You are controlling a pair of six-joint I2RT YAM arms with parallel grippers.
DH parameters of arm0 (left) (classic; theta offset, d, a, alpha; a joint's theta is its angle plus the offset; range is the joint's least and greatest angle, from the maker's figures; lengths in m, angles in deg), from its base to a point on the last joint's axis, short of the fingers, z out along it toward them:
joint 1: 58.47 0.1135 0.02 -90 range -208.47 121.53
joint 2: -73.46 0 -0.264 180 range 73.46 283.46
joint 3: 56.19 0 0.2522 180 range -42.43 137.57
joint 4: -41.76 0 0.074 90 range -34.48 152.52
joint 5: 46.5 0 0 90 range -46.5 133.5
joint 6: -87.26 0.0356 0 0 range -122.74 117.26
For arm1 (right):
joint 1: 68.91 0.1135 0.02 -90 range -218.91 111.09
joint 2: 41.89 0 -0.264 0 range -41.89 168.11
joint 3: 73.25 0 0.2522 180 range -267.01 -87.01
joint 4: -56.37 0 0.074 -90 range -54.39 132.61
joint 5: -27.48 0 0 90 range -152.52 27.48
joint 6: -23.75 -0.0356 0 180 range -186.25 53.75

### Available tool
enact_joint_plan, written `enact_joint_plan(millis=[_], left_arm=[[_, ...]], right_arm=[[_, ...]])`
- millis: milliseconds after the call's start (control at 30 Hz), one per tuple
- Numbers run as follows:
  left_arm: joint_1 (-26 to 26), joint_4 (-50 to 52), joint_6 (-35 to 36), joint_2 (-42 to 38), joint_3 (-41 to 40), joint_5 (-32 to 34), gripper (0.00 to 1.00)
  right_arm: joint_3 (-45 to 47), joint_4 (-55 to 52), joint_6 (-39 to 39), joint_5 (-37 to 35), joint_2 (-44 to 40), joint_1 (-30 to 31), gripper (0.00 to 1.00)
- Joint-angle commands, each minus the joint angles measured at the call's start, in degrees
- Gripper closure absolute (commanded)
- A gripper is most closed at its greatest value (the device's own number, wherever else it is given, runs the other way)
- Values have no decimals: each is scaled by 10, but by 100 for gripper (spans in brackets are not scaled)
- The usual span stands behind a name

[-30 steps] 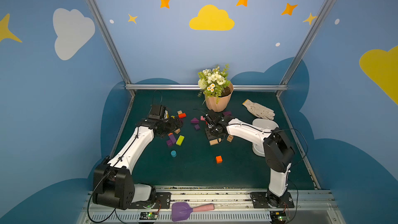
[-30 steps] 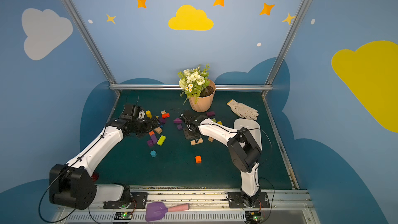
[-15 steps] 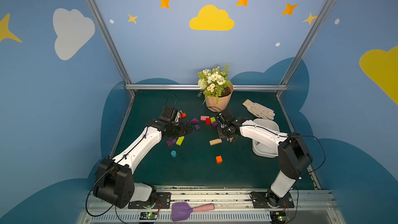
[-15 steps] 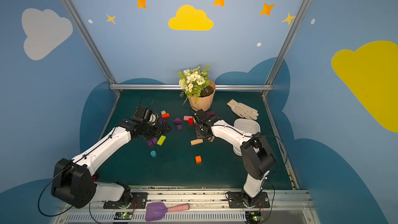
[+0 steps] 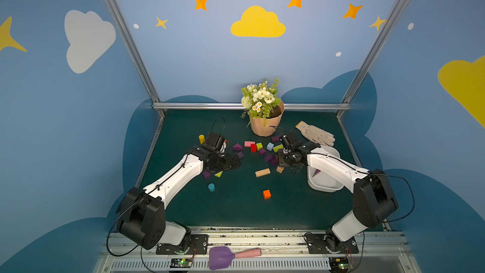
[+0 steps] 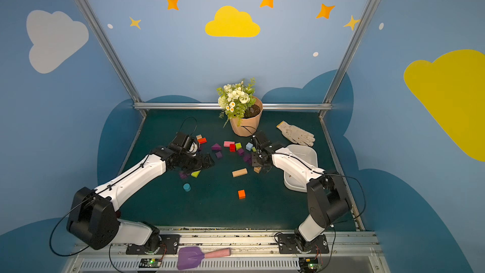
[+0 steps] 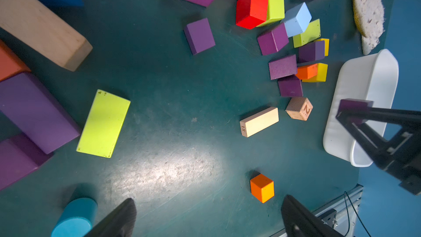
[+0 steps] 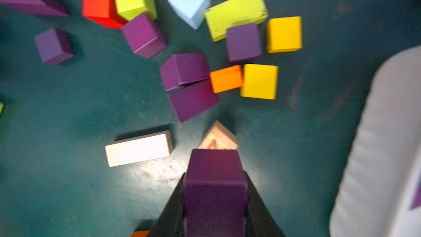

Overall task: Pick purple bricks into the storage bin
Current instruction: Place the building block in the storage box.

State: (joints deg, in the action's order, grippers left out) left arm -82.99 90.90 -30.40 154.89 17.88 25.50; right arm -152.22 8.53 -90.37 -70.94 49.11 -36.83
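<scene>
My right gripper [image 8: 215,204] is shut on a dark purple brick [image 8: 215,178], blurred in the right wrist view. In the left wrist view that purple brick [image 7: 354,107] hangs over the near wall of the white storage bin [image 7: 369,80]. A purple wedge [image 5: 316,172] lies in the storage bin [image 5: 324,187]. Several purple bricks lie loose on the mat, among them a wedge [image 5: 237,147], a cube [image 5: 240,155] and a cube [image 7: 200,35]. My left gripper [image 7: 208,215] is open over bare mat, above the left cluster [image 5: 233,164].
A peach flowerpot [image 5: 265,124] stands at the back, a work glove [image 5: 316,133] behind the bin. Wooden oblong [image 5: 262,172], orange cube [image 5: 266,194], blue cylinder [image 5: 211,186] and lime, red, pink, yellow blocks lie among the purple ones. A purple spade [image 5: 223,257] rests on the front rail.
Both arms have swung to the right. The right gripper has carried its purple brick from the middle cluster toward the bin; the left gripper has stayed open.
</scene>
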Motion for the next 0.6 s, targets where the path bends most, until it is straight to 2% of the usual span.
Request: enact_joint_plan(millis=[0, 400, 567], left_arm=[[-6, 15, 12, -1, 23, 16, 0], [-28, 19, 28, -18, 21, 54, 0], [-51, 22, 42, -28, 21, 96, 0]], right_arm=[[16, -5, 1, 4, -33, -24, 68], [61, -12, -12, 31, -116, -135, 68], [78, -1, -27, 58, -134, -184, 68]])
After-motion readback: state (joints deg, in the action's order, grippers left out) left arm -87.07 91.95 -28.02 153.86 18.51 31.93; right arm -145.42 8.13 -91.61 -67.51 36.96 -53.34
